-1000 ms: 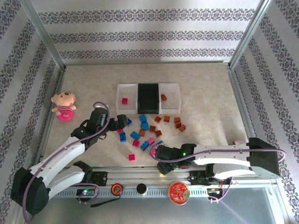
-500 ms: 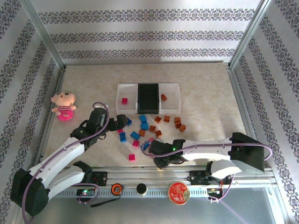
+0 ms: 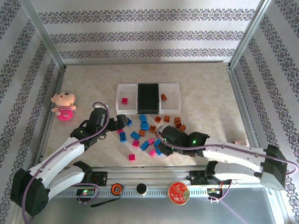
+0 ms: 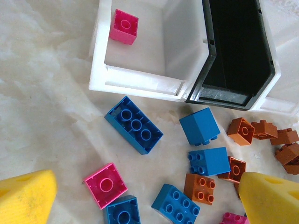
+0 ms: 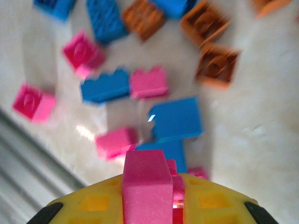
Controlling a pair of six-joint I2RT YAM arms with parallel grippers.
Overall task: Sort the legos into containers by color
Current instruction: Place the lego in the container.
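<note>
Right end effector (image 5: 152, 186) is pinching a pink lego (image 5: 145, 175) between its yellow fingers, held up over the loose pile (image 3: 149, 133) on the tabletop (image 3: 205, 88). Left end effector (image 4: 147, 186) is spread wide and holding nothing, hovering over a pink square (image 4: 105, 185) and blue bricks just in front of the trays.

Trays sit beyond the pile. The left white tray (image 4: 140, 84) has one pink brick (image 4: 124, 26) in it, the black tray (image 4: 233, 46) looks bare, and the right white tray (image 3: 174, 88) holds one orange brick (image 3: 164, 97).

Step in hand, I judge: carry the pink lego to the left white tray. To do it well:
- Lift clear of the pile first so nothing gets dragged.
- Travel up and left, staying high over the black tray's wall.
- The left arm sits close to that tray's near corner, so watch for a clash, or pull it aside first.
- Release low, inside the walls and beside the pink one there, so it can't bounce out.
</note>
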